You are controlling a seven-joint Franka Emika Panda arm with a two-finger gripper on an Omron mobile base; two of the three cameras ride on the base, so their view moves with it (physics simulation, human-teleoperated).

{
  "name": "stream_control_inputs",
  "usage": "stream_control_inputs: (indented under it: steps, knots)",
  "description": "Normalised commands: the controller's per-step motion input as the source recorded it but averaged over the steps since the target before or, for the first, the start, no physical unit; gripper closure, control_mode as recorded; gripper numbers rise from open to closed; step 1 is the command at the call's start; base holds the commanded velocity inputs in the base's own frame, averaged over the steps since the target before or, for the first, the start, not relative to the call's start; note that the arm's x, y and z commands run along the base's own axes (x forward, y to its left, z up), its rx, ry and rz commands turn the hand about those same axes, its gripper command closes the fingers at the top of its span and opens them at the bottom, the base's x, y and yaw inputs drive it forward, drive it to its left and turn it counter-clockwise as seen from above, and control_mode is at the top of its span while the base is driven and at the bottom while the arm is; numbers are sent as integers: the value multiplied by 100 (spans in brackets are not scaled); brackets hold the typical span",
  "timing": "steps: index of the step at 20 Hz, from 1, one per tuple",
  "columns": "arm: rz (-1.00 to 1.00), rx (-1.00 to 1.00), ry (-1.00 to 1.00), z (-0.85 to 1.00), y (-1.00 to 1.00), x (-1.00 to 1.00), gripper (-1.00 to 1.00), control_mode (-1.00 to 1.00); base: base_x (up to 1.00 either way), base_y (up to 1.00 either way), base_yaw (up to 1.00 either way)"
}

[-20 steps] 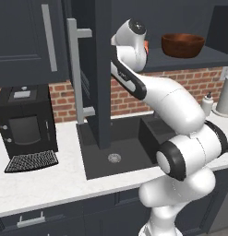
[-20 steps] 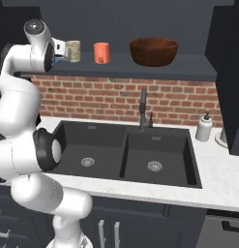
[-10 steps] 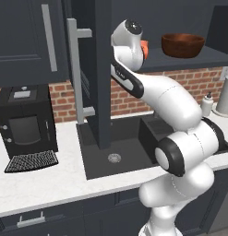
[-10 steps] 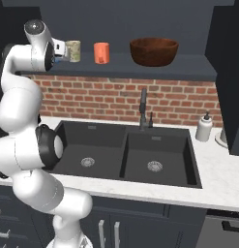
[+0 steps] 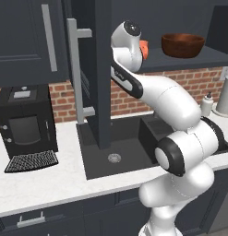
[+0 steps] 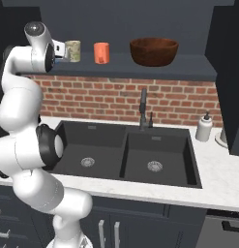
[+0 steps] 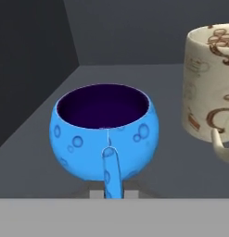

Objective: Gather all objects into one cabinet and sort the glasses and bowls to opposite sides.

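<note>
The small blue mug (image 7: 106,129) with a dark inside sits right in front of the hand, low over the cabinet shelf (image 6: 140,68), its handle toward me. My gripper (image 7: 111,192) is shut on that handle, at the shelf's left end (image 6: 60,53). Just right of it stands the beige patterned mug (image 7: 211,78) (image 6: 72,51). Further right are the orange tumbler (image 6: 101,52) (image 5: 144,46) and the wide reddish-brown bowl (image 6: 154,51) (image 5: 182,44). The cabinet door (image 5: 99,69) with its grey bar handle (image 5: 74,69) stands open to the left of the arm.
Under the shelf is a brick wall, then a black double sink (image 6: 126,155) with a faucet (image 6: 143,109). A soap dispenser (image 6: 204,128) stands at the right of the sink. A black coffee machine (image 5: 25,120) sits on the left counter.
The hand has edged slightly aside at the shelf's left end, so the orange tumbler now peeks out behind it in the left base view. The grip on the blue mug is unchanged.
</note>
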Motion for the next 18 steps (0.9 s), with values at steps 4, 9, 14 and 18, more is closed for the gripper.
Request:
stream_control_inputs:
  steps: [4, 9, 14, 18]
  knots:
    - [0, 0, 0, -7, 2, 1, -100, -100, 0, 0, 0]
    - [0, 0, 0, 0, 0, 1, -100, -100, 0, 0, 0]
    - [0, 0, -4, 0, 0, -20, -100, -100, 0, 0, 0]
    - [-6, 0, -8, 7, -28, -86, -100, -100, 0, 0, 0]
